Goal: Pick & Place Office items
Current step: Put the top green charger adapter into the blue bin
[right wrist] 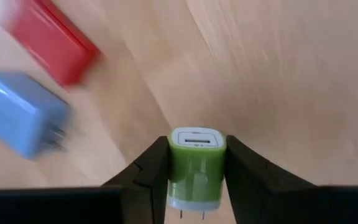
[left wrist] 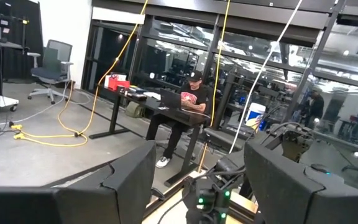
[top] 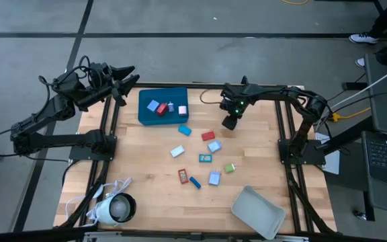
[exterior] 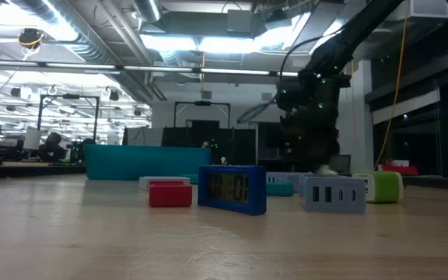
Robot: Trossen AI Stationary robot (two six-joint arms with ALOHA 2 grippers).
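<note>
Wood-grain table (top: 261, 144), glossy green plastic charger (right wrist: 194, 165), matt dark pincer fingers (right wrist: 151, 174)

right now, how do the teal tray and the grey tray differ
The teal tray holds several small pieces; the grey tray holds none. The teal tray sits square at the table's far edge; the grey tray lies skewed at the near right corner. Both are shallow rectangles. The right end effector grips a green piece between them; the left end effector waits open, far left.
</note>
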